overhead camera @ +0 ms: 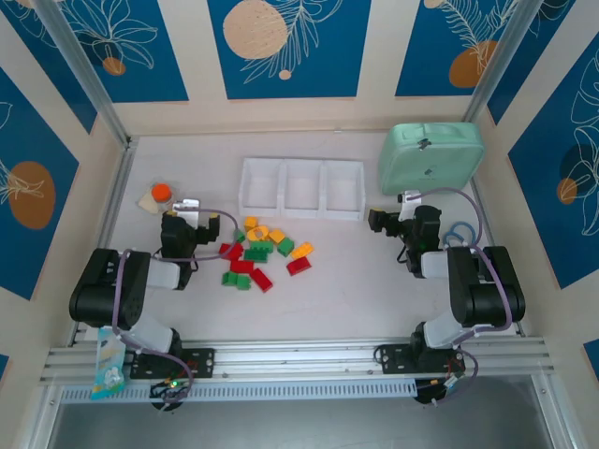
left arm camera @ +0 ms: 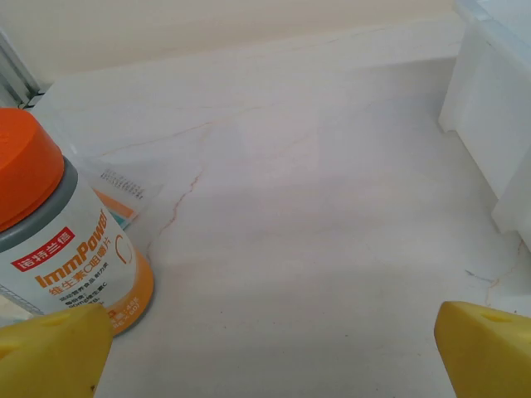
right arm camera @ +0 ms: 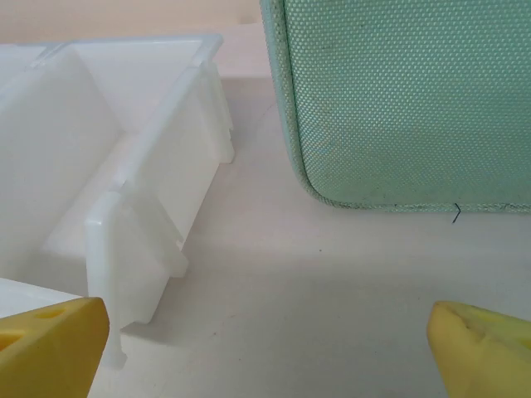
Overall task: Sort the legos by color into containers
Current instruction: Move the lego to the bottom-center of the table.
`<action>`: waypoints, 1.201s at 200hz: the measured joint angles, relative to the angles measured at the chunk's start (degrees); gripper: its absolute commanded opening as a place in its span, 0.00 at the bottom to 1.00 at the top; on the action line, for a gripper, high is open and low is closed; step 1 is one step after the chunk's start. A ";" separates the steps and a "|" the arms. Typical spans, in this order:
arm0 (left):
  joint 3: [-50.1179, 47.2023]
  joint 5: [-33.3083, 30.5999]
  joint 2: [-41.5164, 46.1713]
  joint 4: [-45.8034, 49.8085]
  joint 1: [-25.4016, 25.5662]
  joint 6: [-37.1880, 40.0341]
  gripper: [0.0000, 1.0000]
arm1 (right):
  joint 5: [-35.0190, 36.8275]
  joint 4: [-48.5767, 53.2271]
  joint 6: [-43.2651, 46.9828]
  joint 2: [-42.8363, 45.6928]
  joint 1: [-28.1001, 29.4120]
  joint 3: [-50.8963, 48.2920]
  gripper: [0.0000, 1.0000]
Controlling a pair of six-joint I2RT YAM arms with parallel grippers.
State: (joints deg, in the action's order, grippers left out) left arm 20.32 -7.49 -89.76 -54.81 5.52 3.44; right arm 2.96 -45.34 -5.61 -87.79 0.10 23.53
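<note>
Containers (overhead camera: 301,190) stand behind legos (overhead camera: 262,254) heaped loose on table (overhead camera: 374,281)

The top camera is looking down on the whole worktop (overhead camera: 374,299); both wrist cameras are skimming low, sharing the white tray (overhead camera: 301,187).

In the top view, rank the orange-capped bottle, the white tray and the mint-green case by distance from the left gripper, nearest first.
1. orange-capped bottle: just ahead and to the left of the left gripper.
2. white tray: ahead and to the right, mid-table.
3. mint-green case: far right corner, across the table.
</note>
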 measured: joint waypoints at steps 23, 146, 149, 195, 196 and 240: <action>0.00 -0.11 0.00 0.00 -0.02 -0.13 0.99 | -0.02 0.00 0.00 0.00 -0.02 0.00 0.99; 0.00 -5.25 0.00 -0.13 -0.04 -1.70 0.99 | -0.66 0.00 -0.44 0.00 -1.20 0.00 0.99; 0.00 -5.25 0.00 -0.11 -0.04 -1.70 0.99 | -0.66 0.00 -0.44 0.00 -1.20 0.00 0.99; -0.39 -5.20 0.11 -0.85 0.15 -1.51 0.99 | 4.72 3.48 -1.42 1.95 0.28 0.37 0.99; -0.44 -5.20 0.13 -0.87 0.15 -1.49 0.99 | 4.94 3.87 -1.49 2.14 0.31 0.44 0.99; -0.04 -7.65 18.12 15.32 5.86 -1.20 0.99 | 7.72 36.52 -19.54 17.81 -5.88 16.39 0.99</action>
State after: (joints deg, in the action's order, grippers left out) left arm 20.27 -15.14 -71.64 -39.48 11.38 2.24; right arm 10.68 -8.82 -25.15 -69.97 -5.78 39.92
